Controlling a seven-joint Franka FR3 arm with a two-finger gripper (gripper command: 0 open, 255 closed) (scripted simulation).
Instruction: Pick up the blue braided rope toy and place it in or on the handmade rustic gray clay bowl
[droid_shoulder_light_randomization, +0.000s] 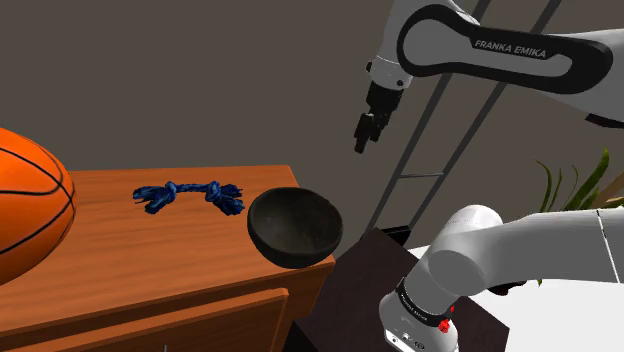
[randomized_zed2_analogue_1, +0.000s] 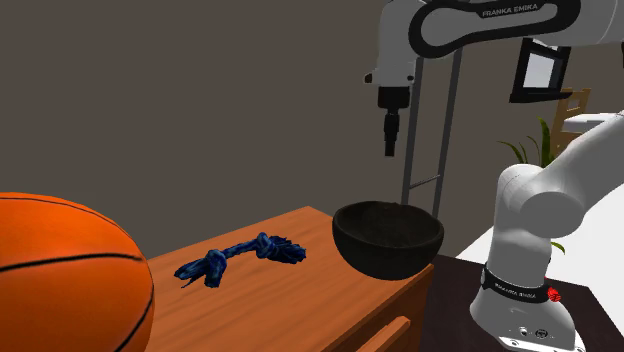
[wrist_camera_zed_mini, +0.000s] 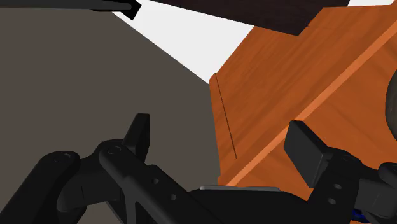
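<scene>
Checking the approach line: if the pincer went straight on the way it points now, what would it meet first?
Likely the wooden cabinet's side panel, or the grey surface beside it: the open pincer aims just past the cabinet's edge, missing the dark bowl. Depth is unclear.

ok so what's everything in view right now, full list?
rope toy: 1, blue, lying on the table top, apart from the bowl
bowl: 1, dark grey to black, upright at the table's corner, nothing in it
basketball: 1, orange with black lines, on the table at the shoulder view's left
table: 1, reddish-brown wood
pole frame: 1, grey, behind the table
plant: 1, green, shoulder view's right
framed panel: 1, dark frame, second exterior view's upper right
stand: 1, dark, beside the table
arm: 1, white with dark joints
gripper: 1, black, open, in the air above the bowl's level
</scene>
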